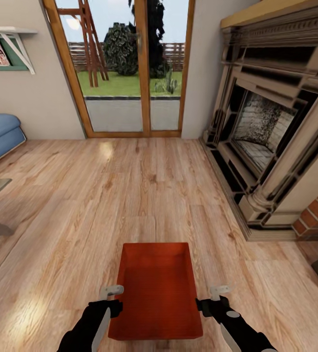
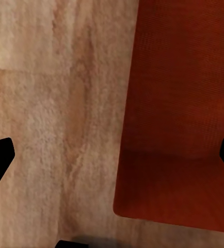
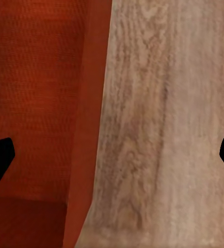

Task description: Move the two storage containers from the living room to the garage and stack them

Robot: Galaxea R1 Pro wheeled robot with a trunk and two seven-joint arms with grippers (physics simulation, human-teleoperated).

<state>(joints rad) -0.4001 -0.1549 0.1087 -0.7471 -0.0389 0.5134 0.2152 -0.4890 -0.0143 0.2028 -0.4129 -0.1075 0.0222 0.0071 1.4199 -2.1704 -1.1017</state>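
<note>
Spread end effectors (image 1: pixel 111 292) (image 1: pixel 219 289) flank, perhaps grip, the tapered orange-red plastic bin (image 1: pixel 155 288) over wood planks (image 1: pixel 129 190).

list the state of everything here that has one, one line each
storage container: upright, empty, between the two grippers above the wood floor
left gripper: open, straddling the container's left wall
right gripper: open, straddling the container's right wall
glass patio door: closed
fireplace: unlit
</note>
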